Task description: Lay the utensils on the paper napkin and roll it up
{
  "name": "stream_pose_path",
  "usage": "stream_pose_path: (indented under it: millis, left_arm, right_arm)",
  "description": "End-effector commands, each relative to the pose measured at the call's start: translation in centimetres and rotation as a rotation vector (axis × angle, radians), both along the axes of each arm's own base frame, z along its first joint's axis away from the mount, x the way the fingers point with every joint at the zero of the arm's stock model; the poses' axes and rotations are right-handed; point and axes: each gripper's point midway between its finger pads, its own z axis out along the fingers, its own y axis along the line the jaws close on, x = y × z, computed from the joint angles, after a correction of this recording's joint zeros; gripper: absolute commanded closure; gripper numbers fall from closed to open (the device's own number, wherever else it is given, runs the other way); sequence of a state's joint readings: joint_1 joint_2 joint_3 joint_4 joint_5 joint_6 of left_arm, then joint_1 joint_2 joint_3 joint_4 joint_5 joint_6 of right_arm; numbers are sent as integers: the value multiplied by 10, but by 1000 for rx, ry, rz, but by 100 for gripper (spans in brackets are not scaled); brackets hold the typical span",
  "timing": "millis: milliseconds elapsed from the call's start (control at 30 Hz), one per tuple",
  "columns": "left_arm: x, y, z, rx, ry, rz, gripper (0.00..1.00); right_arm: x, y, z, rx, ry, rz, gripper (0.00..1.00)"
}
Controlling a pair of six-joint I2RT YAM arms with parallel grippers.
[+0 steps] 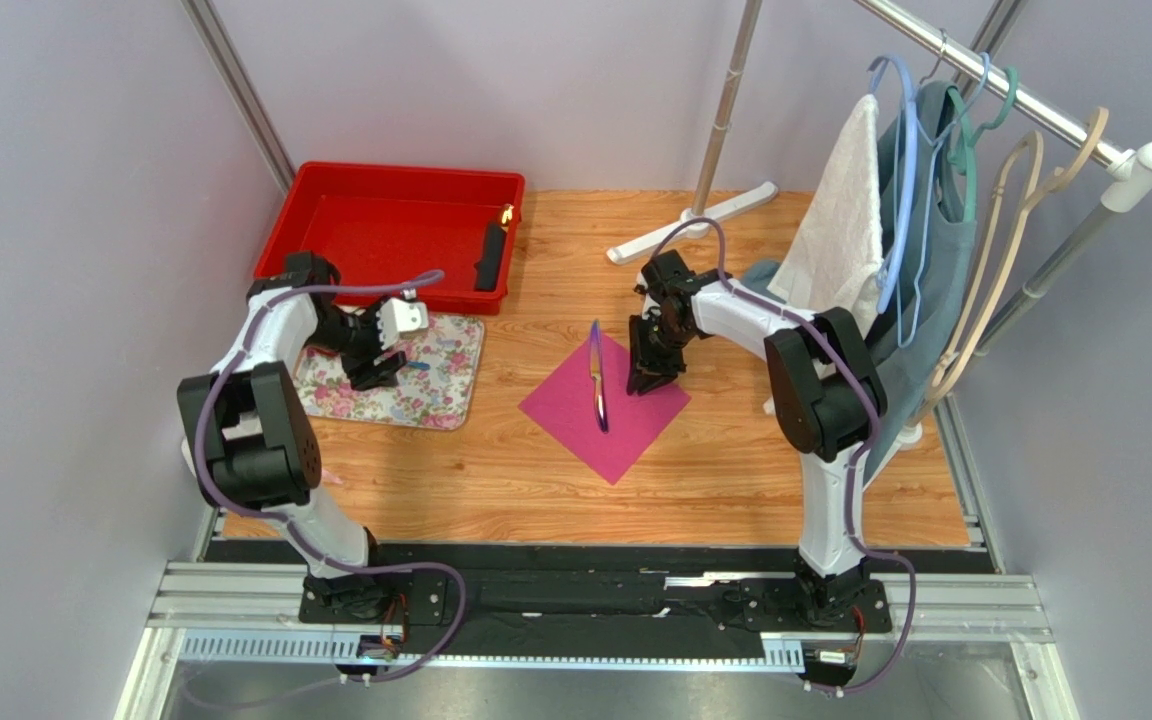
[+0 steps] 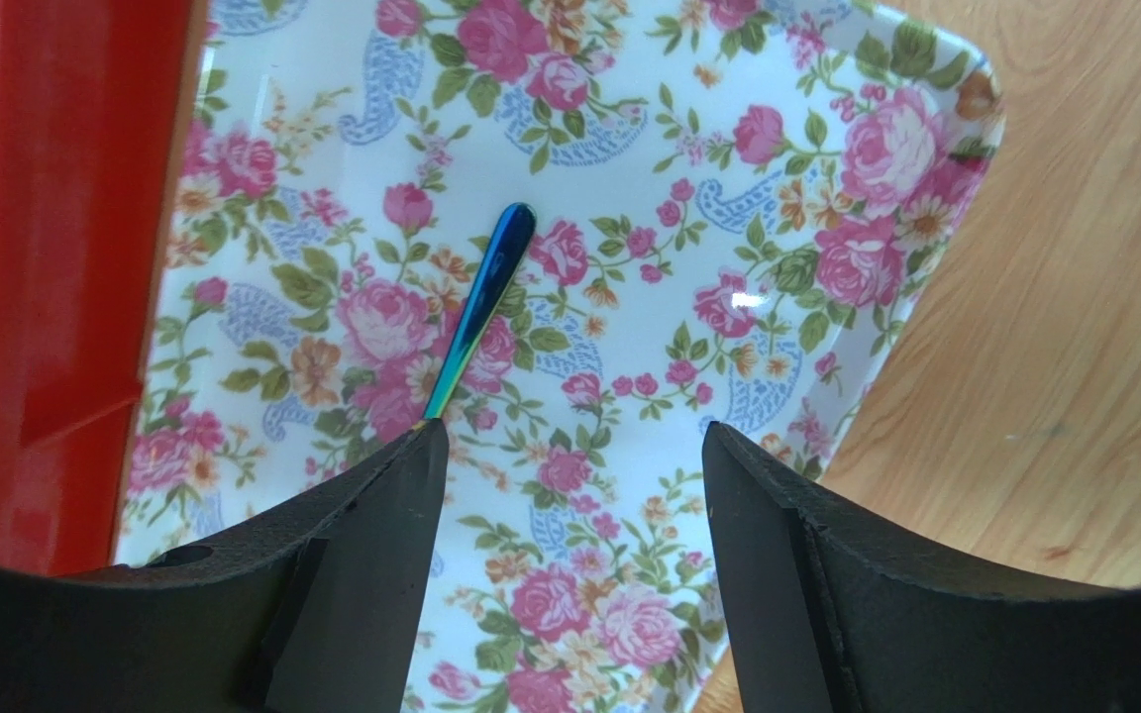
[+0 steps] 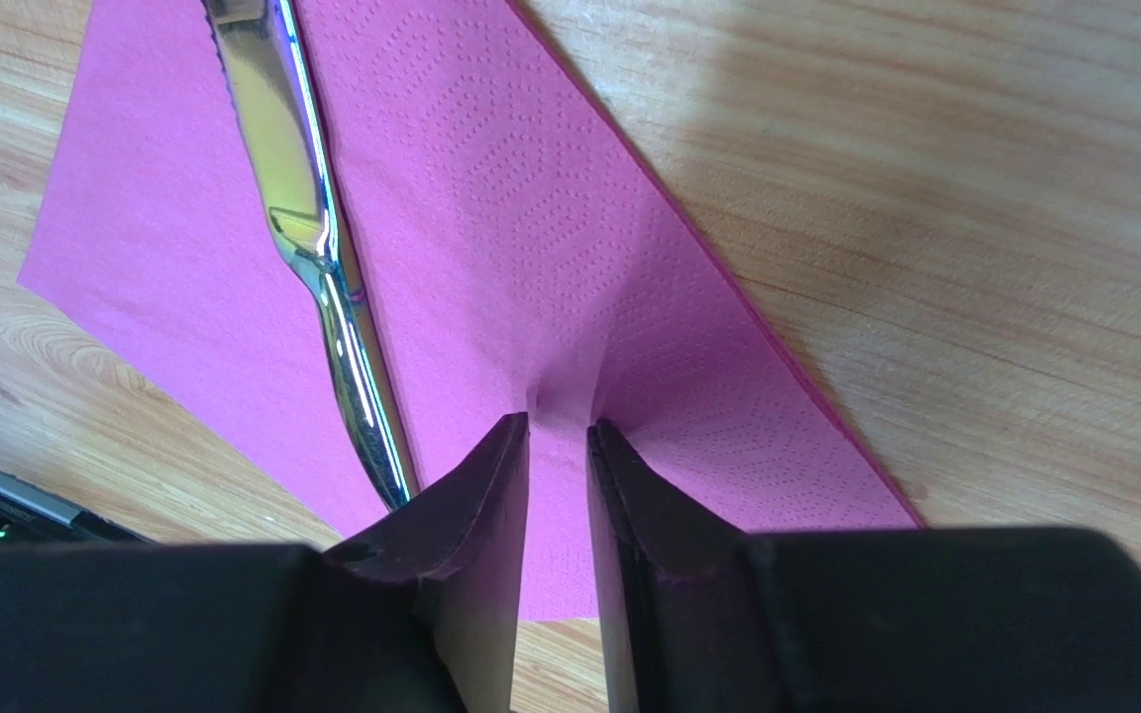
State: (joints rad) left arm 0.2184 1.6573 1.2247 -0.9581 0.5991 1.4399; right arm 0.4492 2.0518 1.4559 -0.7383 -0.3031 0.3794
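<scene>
A wooden table (image 1: 462,473) carries a red tray (image 1: 387,177) at its far left, with a small black object (image 1: 492,257) against the tray's right wall. A white flower-print mat (image 1: 444,378) lies just in front of the tray. At right stands a clothes rack (image 1: 1021,93) holding hangers (image 1: 1006,195), a white towel (image 1: 838,210) and a blue-grey garment (image 1: 940,263).
</scene>
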Motion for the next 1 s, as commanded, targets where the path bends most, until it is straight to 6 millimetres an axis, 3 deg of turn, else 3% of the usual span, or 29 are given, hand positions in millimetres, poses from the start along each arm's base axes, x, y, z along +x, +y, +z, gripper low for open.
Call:
stream_pose_path:
  millis: [0,333,667,867,967]
  left_arm:
    - [19,9,-14,71,-83,-160,28]
    - [46,32,-44,191,-94,-270,35]
    - [43,38,-64,197,15,-385,48]
    - [36,38,-65,223,84,-445,63]
    - [34,36,-63,242,126,-481,76]
  right_arm:
    - [22,7,28,16,-110,19,72]
    - [27,20,61,107,-165,71,67]
    - [21,35,111,293,-200,175,64]
    - [21,36,124,374,-190,189,62]
    - [21,40,128,408,-170,189,61]
